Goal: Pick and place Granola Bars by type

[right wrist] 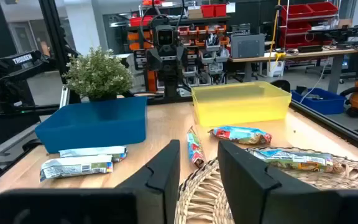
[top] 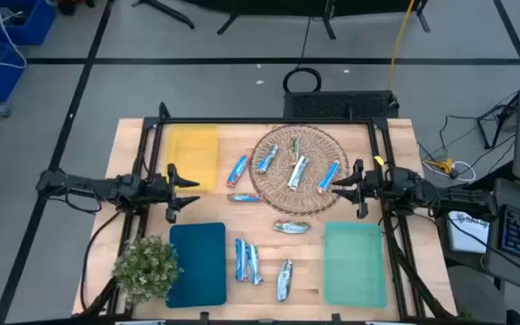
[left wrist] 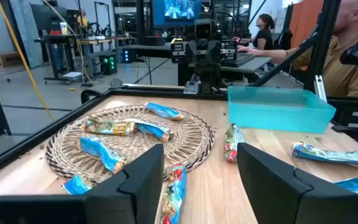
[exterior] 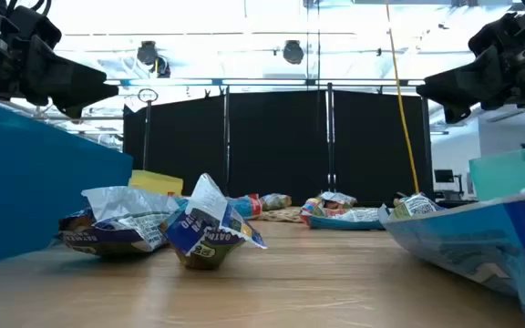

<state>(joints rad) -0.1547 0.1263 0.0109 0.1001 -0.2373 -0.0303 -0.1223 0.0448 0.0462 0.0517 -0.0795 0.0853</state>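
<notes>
Several foil-wrapped granola bars (top: 298, 171) lie in the round wicker basket (top: 278, 185) at the table's far middle. Others lie on the wood: two beside the basket's left rim (top: 237, 169), one at its near rim (top: 290, 227), and three near the front edge (top: 255, 264). My left gripper (top: 185, 190) hovers open and empty left of the basket, above the table; its wrist view (left wrist: 201, 180) looks toward the basket. My right gripper (top: 341, 188) hovers open and empty over the basket's right rim (right wrist: 199, 168).
A yellow tray (top: 192, 153) sits at the far left, a blue tray (top: 197, 262) at the near left and a green tray (top: 355, 262) at the near right. A small potted plant (top: 147, 266) stands at the near left corner. People sit at desks beyond the table (left wrist: 347, 43).
</notes>
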